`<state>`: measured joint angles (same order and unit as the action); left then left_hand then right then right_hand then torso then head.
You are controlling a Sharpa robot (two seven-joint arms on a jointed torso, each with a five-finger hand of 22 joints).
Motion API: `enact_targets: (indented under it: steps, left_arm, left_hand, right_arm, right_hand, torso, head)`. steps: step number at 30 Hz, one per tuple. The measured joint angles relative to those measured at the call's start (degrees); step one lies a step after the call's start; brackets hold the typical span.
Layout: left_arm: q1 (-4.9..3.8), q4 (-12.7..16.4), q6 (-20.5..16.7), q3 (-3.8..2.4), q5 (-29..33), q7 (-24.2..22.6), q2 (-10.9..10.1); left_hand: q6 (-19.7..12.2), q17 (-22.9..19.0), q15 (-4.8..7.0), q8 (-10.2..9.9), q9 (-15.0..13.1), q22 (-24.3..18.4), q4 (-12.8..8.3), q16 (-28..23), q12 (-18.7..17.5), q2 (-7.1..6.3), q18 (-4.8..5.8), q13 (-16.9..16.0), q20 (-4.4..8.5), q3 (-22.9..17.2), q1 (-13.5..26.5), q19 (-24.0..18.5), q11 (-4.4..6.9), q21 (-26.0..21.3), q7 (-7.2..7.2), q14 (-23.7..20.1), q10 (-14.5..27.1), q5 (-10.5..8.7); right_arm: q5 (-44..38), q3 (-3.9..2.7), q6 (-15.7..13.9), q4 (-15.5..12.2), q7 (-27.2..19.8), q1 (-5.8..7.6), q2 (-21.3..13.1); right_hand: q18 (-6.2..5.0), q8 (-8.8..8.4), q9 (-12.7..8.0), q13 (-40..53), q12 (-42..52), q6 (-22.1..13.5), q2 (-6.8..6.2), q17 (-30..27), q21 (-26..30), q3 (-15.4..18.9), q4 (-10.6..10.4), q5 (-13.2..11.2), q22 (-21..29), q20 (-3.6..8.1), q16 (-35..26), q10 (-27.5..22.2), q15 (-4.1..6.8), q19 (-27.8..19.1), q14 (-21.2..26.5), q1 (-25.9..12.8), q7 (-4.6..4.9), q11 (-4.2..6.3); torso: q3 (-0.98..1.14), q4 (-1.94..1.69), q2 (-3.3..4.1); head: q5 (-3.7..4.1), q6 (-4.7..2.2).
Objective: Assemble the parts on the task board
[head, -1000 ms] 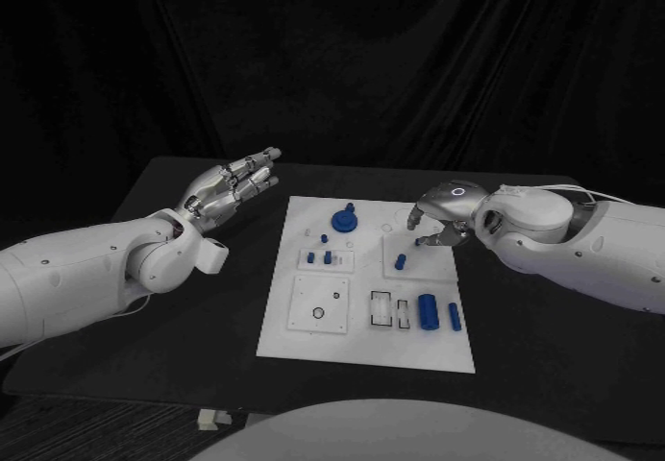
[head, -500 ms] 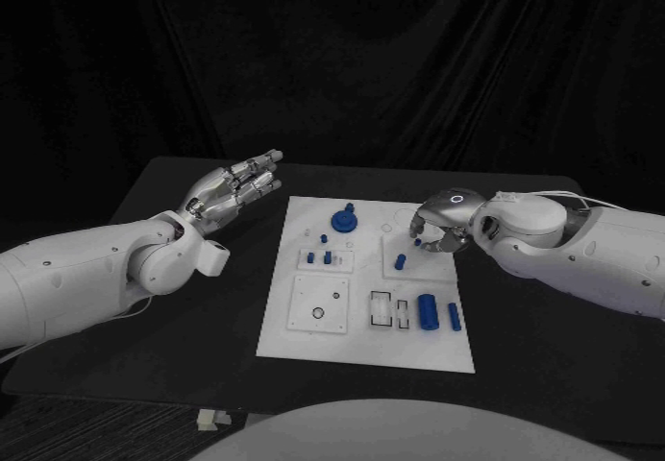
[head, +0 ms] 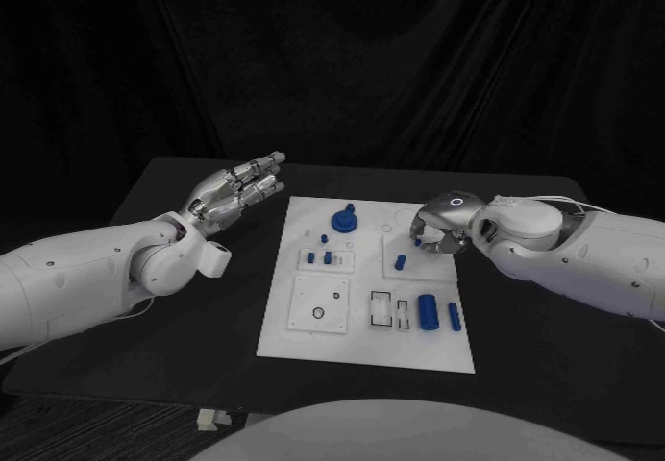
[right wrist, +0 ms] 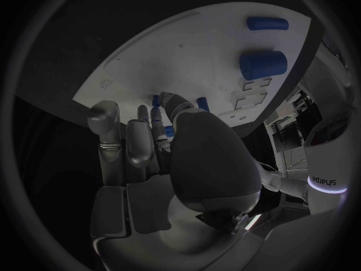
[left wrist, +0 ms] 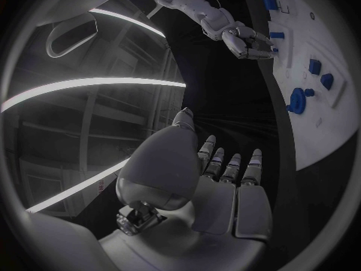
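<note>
A black worktop (head: 166,317) under black curtains (head: 360,77) carries the white task board (head: 363,327) at frame centre, blue parts (head: 429,312) on it. Left hand (head: 235,187), upper left, fingers spread, empty. Right hand (head: 436,229) curls over the board's upper right; grip unclear.

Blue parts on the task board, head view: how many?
8 distinct: round part with knob at the far edge, small one below it, a pair left-centre, two pieces by the right hand, two cylinders near-right. The hand may hide more.
</note>
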<state>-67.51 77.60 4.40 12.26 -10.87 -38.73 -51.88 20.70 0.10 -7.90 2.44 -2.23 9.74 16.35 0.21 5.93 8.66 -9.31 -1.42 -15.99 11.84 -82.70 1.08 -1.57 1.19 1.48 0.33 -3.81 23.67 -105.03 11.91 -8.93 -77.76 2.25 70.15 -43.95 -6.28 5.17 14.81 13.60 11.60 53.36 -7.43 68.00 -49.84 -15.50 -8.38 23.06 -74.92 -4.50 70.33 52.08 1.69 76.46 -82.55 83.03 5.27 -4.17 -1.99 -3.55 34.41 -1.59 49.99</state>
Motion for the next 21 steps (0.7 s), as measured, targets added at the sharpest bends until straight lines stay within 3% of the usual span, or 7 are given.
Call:
enact_targets:
  steps: [10,15,21]
  left_arm:
    - [0.21,-0.28,0.69,0.00,0.04,-0.02,0.08]
    - [0.42,-0.55,1.02,0.01,0.05,-0.03,0.23]
    - [0.57,-0.89,1.26,0.01,0.06,-0.04,0.32]
  left_hand:
    - [0.90,0.36,-1.02,0.00,-0.03,0.38,-0.16,0.00,0.70,0.39,0.00,0.00,-0.21,0.16,-1.43,0.21,-0.72,0.00,0.89,1.02,-0.30,1.41]
    - [1.12,0.43,-1.34,0.00,-0.06,0.68,-0.16,0.23,0.93,0.75,0.00,0.00,-0.41,0.16,-1.79,0.41,-1.24,0.00,1.10,1.34,-0.41,1.91]
    - [1.75,0.58,-1.85,0.00,-0.16,1.21,-0.35,0.50,1.52,1.06,0.01,-0.10,-0.61,-0.03,-2.83,0.62,-1.60,0.00,1.73,1.86,-0.76,2.63]
  right_arm:
    - [0.01,0.00,-1.24,1.78,-0.37,-0.83,1.07]
    - [0.25,-0.07,-2.04,2.60,-0.77,-1.26,1.67]
    - [0.90,-0.11,-3.33,3.33,-1.43,-1.66,2.06]
  right_hand:
    - [0.00,0.66,0.23,-0.63,0.67,1.19,0.05,0.03,0.00,-1.21,0.37,-0.35,0.00,0.03,0.00,1.98,0.00,0.03,0.00,0.06,0.17,0.32]
    - [0.01,1.89,0.92,-1.26,1.05,2.84,0.06,0.03,0.00,-1.95,0.67,-2.54,0.01,0.31,0.27,4.59,0.00,0.32,0.00,0.07,0.07,0.62]
    - [0.00,3.41,2.12,-1.61,1.72,5.08,0.45,0.03,-0.35,-2.75,1.47,-2.70,0.01,0.62,0.26,7.87,0.22,0.62,-0.22,0.47,0.27,1.23]
  torso:
    - [-0.05,-0.01,0.00]
    - [-0.07,-0.03,-0.03]
    - [-0.08,-0.04,-0.04]
  head:
    - [-0.12,0.00]
    - [-0.19,0.00]
    - [-0.19,0.00]
